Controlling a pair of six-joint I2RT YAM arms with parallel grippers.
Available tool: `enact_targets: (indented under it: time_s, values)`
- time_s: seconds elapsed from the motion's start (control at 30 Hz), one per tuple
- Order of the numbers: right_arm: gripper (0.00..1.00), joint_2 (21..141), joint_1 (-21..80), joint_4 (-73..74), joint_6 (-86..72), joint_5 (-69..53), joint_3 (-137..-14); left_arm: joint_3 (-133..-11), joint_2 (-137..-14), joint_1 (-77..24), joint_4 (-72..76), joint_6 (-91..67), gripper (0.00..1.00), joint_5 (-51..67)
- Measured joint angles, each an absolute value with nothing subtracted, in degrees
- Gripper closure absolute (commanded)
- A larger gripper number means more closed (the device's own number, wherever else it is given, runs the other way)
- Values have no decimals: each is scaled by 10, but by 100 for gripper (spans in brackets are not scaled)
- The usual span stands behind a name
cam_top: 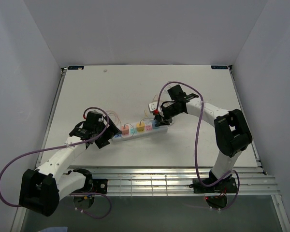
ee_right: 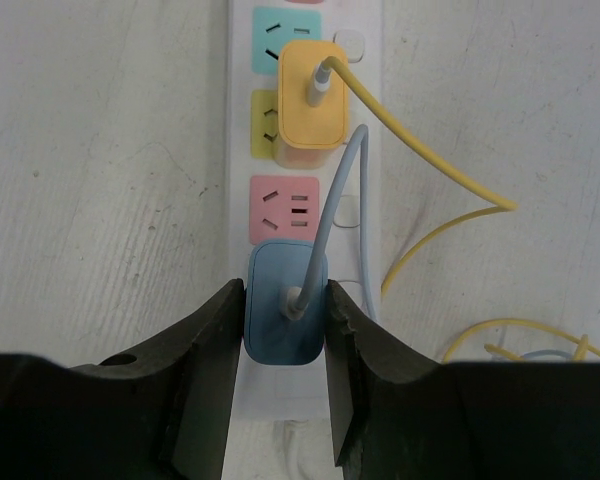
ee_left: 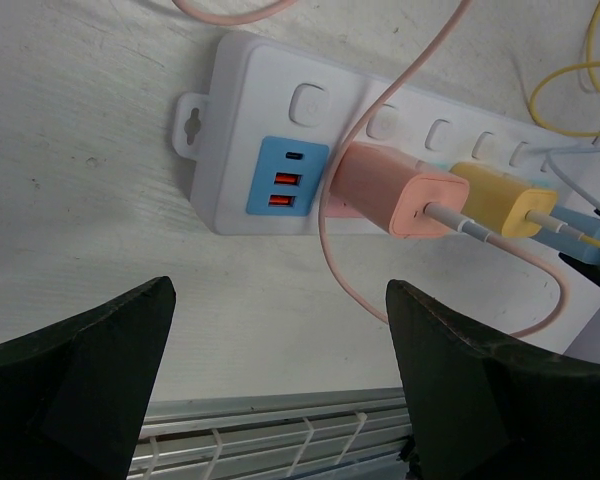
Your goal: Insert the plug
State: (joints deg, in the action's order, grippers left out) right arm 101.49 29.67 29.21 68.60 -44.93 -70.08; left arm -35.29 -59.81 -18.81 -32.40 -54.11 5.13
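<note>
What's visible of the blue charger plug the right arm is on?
The blue charger plug is a rounded matte light-blue plastic block; a pale blue cable leaves its top face. It stands on the white power strip, next to an empty pink socket. The right pincer clamps it, fingers touching both sides. How deep it's seated can't be told.

Prongs of blue plug (ee_right: 285,318) unseen

White tubular links and chunky black joint housings make up the left arm (cam_top: 63,158) and right arm (cam_top: 206,109) alike. A loose purple cable (cam_top: 196,145) loops out from each black base (cam_top: 217,185), where thin red wires (cam_top: 213,198) show. The left claw (ee_left: 280,290) and right claw (ee_right: 285,300) have matte black, wedge-shaped fingers (ee_left: 90,380).
</note>
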Motion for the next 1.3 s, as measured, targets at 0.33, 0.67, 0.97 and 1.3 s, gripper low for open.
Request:
enact_targets:
  time_s: [0.33,0.67,0.97,1.3]
  values:
    - [92,1015,297,281,703,-443,-701,-353,-603,-184,-313,-541,2,51]
    - [92,1008,297,281,724,-442,-701,-353,-617,-181,-299,-543,2,54]
    - [92,1016,297,282,731,-442,-707,-350,-631,-180,-287,-543,2,63]
    - [92,1056,297,300,752,-438,-747,-341,-634,-179,-280,-545,2,65]
